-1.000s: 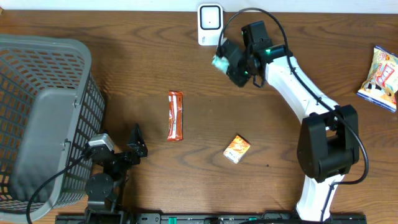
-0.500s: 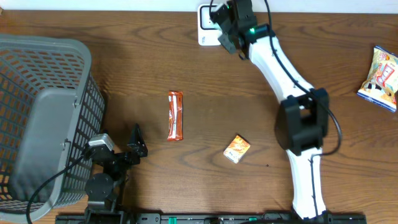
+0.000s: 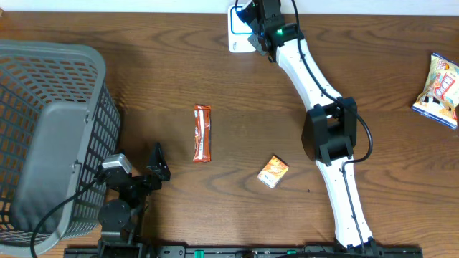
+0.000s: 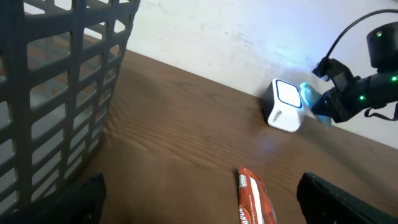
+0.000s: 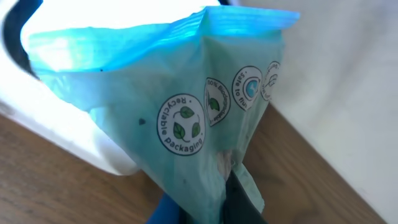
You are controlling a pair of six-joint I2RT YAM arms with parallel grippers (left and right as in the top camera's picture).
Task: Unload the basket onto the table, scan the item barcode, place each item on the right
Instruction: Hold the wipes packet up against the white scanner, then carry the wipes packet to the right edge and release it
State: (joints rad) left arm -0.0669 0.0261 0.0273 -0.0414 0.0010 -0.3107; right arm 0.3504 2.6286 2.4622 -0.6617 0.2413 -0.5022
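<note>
Overhead view: right gripper (image 3: 251,20) holds a teal recyclable-packaging pouch (image 5: 186,112) up at the white barcode scanner (image 4: 283,106), at the far edge of the table (image 3: 158,79).
Its 2 fingers are clamped on the pouch's lower end. The left gripper (image 3: 161,165) sits spread wide beside the grey basket (image 3: 43,107), near 1 orange snack bar (image 3: 203,133).

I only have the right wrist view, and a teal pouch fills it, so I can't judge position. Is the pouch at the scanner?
Observer: Yes, the right claw holds the teal pouch right by the white scanner, at the far edge of the table.
Operator: What else is out there?
Observer: An orange bar and a small orange box lie mid-table; a snack bag sits far right.
Operator: And the left arm?
Observer: The left claw is open and empty, near the grey basket.
</note>
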